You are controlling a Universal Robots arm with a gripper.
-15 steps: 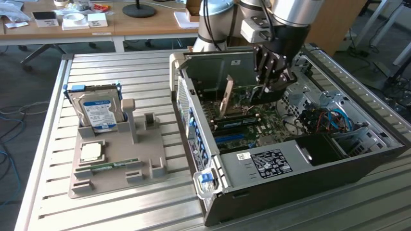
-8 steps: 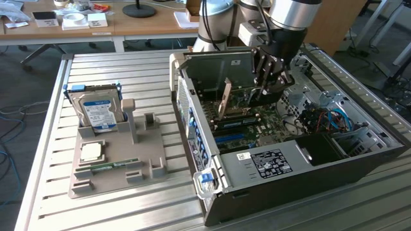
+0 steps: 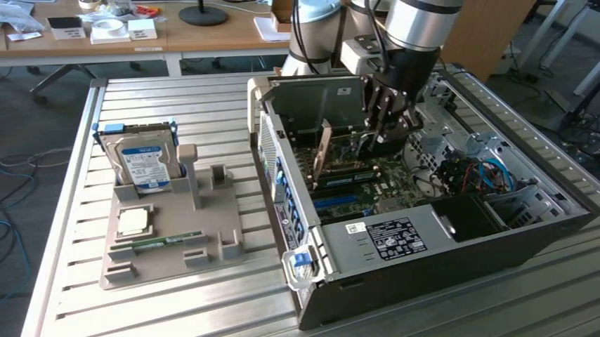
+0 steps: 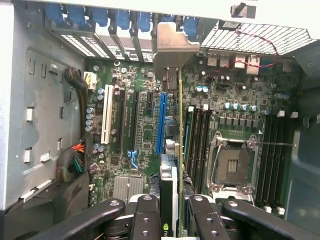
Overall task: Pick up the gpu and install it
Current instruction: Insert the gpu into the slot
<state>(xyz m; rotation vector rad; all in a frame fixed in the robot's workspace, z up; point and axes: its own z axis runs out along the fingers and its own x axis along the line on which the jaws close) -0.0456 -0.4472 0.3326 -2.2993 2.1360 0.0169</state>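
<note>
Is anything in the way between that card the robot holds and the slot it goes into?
Nothing visible. The end effector grips the gpu on edge inside the open case, over the motherboard. The long blue slot beside the card lies bare, with no cable across it.

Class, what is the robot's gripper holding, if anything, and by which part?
The gpu, on edge inside the computer case; the fingers pinch its two flat faces at its upper edge.

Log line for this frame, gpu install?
step: install gpu | gripper: shut on gpu | gpu: upright, edge-on inside PC case, over motherboard slots | seated: cannot tell
</note>
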